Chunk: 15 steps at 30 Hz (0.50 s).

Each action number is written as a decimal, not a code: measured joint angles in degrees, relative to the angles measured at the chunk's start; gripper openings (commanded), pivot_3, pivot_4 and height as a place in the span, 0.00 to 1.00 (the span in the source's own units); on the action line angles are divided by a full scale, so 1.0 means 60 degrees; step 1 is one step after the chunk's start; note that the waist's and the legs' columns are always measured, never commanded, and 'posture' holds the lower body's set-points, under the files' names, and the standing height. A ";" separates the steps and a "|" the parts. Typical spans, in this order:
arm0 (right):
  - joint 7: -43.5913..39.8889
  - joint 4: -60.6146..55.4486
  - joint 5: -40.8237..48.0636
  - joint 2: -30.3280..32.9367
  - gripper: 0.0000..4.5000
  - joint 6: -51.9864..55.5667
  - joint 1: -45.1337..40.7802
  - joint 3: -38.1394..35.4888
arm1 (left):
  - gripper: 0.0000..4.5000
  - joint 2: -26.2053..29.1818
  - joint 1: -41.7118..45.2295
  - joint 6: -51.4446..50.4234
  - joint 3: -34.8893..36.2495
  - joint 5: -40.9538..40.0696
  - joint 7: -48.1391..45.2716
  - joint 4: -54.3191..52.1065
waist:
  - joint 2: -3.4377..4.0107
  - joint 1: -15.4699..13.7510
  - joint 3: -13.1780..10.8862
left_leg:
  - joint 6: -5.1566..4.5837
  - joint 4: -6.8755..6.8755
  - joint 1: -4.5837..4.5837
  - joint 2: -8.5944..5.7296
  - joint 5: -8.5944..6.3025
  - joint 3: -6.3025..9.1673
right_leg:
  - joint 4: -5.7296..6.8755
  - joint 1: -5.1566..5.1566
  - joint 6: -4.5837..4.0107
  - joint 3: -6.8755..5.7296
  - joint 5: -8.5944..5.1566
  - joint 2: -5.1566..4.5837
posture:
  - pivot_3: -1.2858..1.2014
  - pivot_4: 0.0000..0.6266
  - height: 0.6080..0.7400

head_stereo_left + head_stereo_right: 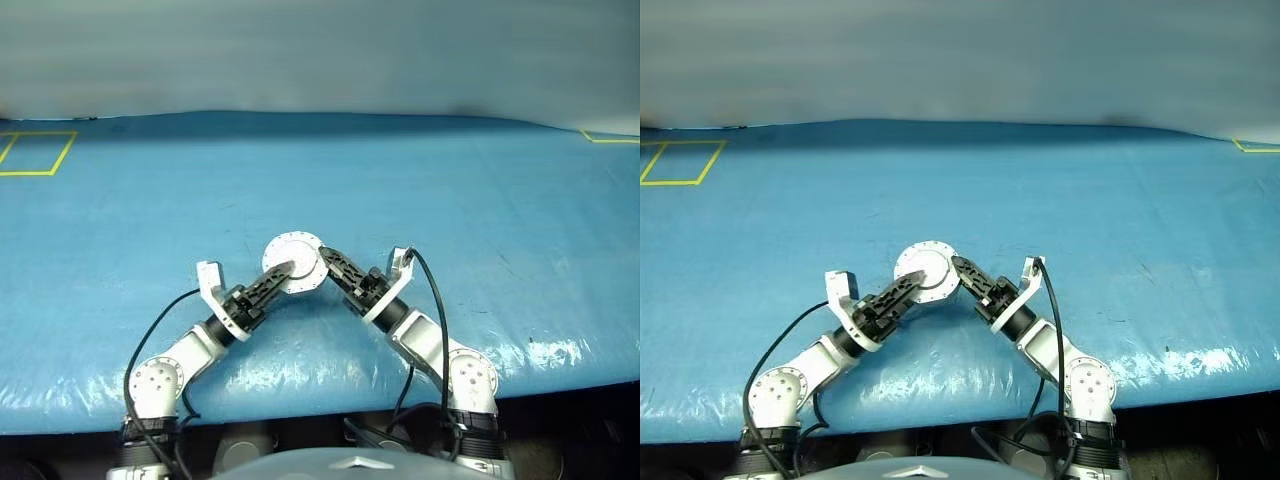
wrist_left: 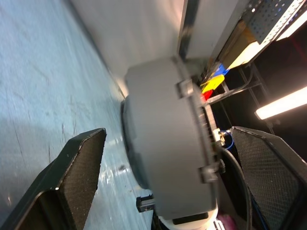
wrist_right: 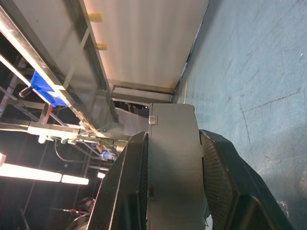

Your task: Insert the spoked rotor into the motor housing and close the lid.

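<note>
The motor housing (image 1: 295,263) is held up above the blue desk (image 1: 480,200), near the middle of its near edge, with its round pale face turned upward toward the head camera. The right hand (image 1: 327,257) clamps it by the rim, its two black fingers (image 3: 125,191) pressed on either side of the grey body. The left hand (image 1: 283,272) is spread wide around the housing, its fingers (image 2: 76,167) standing clear of it on both sides.
</note>
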<state>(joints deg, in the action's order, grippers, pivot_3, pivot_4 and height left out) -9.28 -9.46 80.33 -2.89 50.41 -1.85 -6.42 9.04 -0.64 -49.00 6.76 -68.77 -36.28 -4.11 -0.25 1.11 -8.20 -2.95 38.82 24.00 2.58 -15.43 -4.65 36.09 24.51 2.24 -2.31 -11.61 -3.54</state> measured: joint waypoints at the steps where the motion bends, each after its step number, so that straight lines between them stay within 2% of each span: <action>1: 0.0000 -0.0001 0.0000 -0.0013 0.27 0.0000 -0.0004 0.0045 | 0.99 0.0003 0.0033 -0.0101 -0.0136 0.0054 0.0000 0.0000 | -0.0001 0.0002 0.0001 | 0.0000 0.0001 -0.0001 0.0001 0.0000 0.0000 | 0.0000 0.0000 0.0000 -0.0001 0.0000 0.0001 | 0.52 0.24 1.00; 8: 0.0000 -0.0001 -0.0009 -0.0041 0.27 -0.0036 -0.0003 0.0052 | 0.99 0.0112 -0.0143 -0.0102 0.0351 0.0019 -0.0017 -0.0004 | 0.0000 0.0024 0.0000 | 0.0002 0.0001 -0.0003 0.0006 0.0001 0.0001 | 0.0006 0.0003 -0.0005 0.0000 -0.0002 0.0002 | 0.52 0.24 1.00; 14: 0.0003 0.0000 -0.0061 -0.0074 0.27 -0.0060 -0.0002 0.0067 | 0.99 -0.0356 -0.0102 -0.0037 0.0559 -0.0005 0.0059 -0.0004 | -0.0001 -0.0003 0.0000 | -0.0001 0.0017 0.0001 0.0003 -0.0001 0.0001 | 0.0006 0.0000 -0.0002 0.0001 0.0000 -0.0001 | 0.52 0.24 1.00; 15: 0.0008 0.0000 -0.0070 -0.0079 0.27 -0.0062 -0.0002 0.0067 | 0.91 -0.0423 -0.0095 -0.0031 0.0543 0.0016 0.0098 -0.0004 | -0.0001 -0.0002 0.0000 | -0.0001 0.0018 0.0001 0.0003 -0.0001 0.0002 | 0.0007 -0.0001 -0.0002 0.0000 0.0001 0.0000 | 0.52 0.24 1.00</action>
<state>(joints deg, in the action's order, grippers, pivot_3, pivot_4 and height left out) -9.23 -9.47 79.91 -3.36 50.03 -1.86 -6.02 6.50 -1.21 -49.19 10.02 -68.67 -35.69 -4.13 -0.25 1.10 -8.20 -2.96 38.93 24.01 2.60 -15.43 -4.64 36.13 24.50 2.23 -2.31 -11.60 -3.54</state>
